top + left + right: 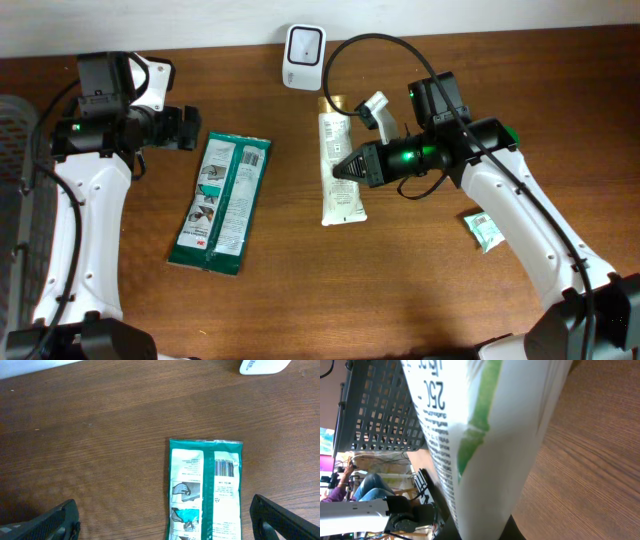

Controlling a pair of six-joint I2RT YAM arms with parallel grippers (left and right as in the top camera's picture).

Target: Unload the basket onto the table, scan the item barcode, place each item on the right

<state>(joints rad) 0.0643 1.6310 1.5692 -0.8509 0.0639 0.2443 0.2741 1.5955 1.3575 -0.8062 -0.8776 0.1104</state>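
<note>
You are working over a brown wood-grain table with a pale wall along its far edge. A grey mesh basket stands at the table's left edge. Past it, your right wrist view shows a seated person and tangled cables.

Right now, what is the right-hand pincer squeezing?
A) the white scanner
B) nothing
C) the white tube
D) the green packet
C: the right pincer is shut on the white tube, which fills its wrist view, while the green packet lies apart on the table.
</note>
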